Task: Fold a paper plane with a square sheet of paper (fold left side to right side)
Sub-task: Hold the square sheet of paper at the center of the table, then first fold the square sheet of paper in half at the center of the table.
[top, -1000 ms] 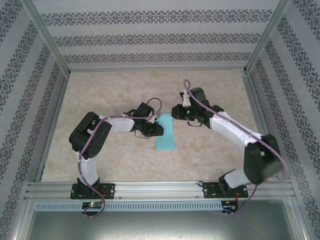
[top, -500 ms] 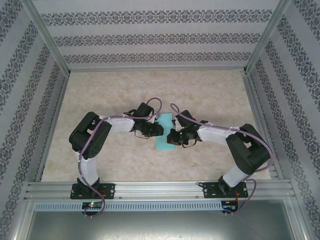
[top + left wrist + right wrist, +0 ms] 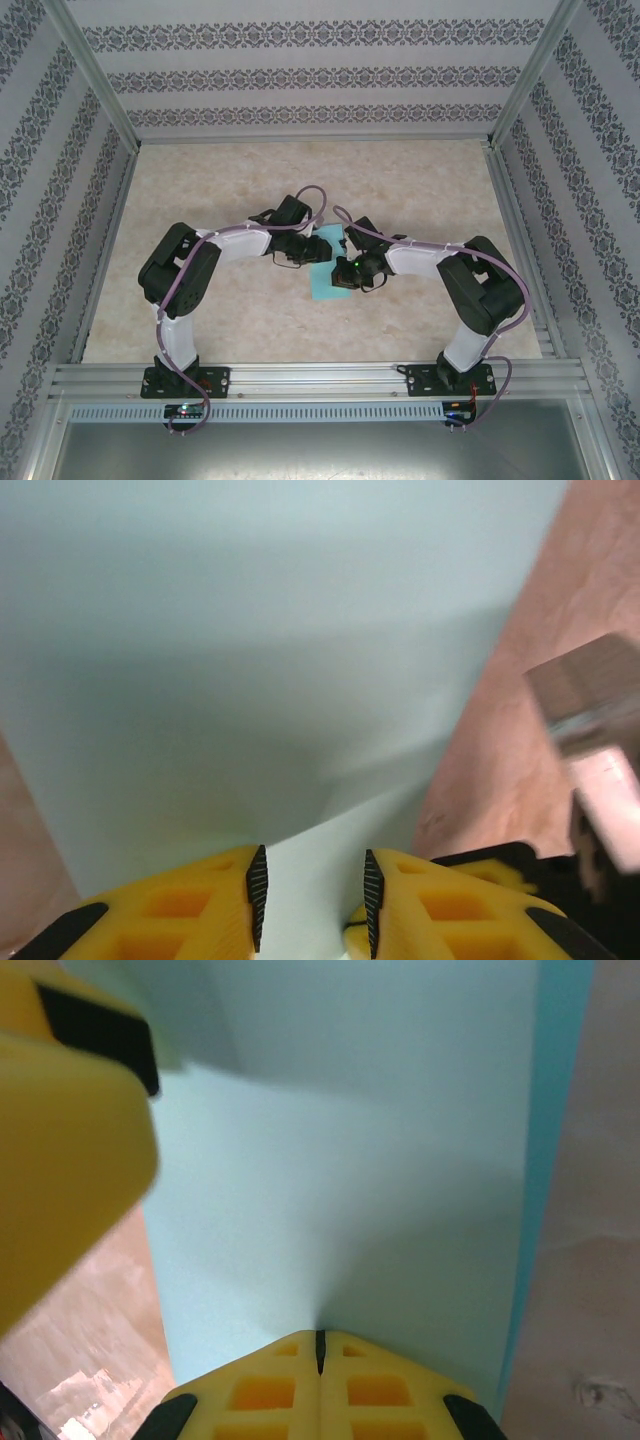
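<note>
Beige marbled tabletop (image 3: 200,200) lies inside walls of grey patterned wallpaper (image 3: 300,75), with a ribbed aluminium rail (image 3: 300,378) along the near edge where both arms are bolted.

From above, a thin light turquoise-blue sheet of paper (image 3: 320,286) lies flat near the middle of the table, showing as a narrow upright strip. The left gripper (image 3: 312,252) reaches over its upper left part and the right gripper (image 3: 343,272) over its right edge. The two heads are close together, and from this height neither set of jaws can be read.

The wrist cameras supply that detail. On the left wrist view, the left gripper (image 3: 313,900) has its yellow fingers with black ribbed pads (image 3: 257,885) parted by a narrow gap. The sheet of paper (image 3: 250,630) spreads out ahead, and a paler part of it shows through the gap. A blurred yellow-and-black finger of the other arm (image 3: 490,865) sits at lower right.

On the right wrist view, the right gripper (image 3: 320,1350) has its yellow fingers pressed fully together at the near edge of the sheet of paper (image 3: 360,1160). I cannot tell whether paper is nipped between them. A darker turquoise band (image 3: 560,1110) runs down the sheet's right side against the tabletop, and the left arm's yellow finger (image 3: 60,1160) looms blurred at upper left.
</note>
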Motion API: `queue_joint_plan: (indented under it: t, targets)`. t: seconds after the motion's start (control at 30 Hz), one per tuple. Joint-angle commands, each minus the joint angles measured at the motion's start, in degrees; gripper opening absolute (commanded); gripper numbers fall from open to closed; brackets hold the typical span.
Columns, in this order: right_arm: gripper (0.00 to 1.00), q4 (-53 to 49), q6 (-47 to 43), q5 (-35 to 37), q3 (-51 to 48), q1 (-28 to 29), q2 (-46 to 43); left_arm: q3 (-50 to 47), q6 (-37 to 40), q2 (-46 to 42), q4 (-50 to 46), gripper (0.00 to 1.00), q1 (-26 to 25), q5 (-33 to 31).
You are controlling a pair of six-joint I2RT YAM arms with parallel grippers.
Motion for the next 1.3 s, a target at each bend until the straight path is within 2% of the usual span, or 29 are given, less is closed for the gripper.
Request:
queue_joint_plan:
  t: [0.0, 0.87, 1.27]
  targets:
    - [0.0, -3.22, -1.45, 4.32, -1.16, 0.72, 3.32, 2.24, 1.35, -0.58, -2.32, 0.35, 0.83, -1.51]
    - [0.0, -9.6, -5.41, 5.28, -0.12, 0.72, 4.31, 2.41, 0.22, 7.01, 3.13, 0.32, 5.18, -6.63]
    - [0.0, -8.97, -5.54, 4.47, -1.82, 0.71, 3.85, 9.43, 1.41, 10.22, 1.83, 0.32, 8.75, -7.66]
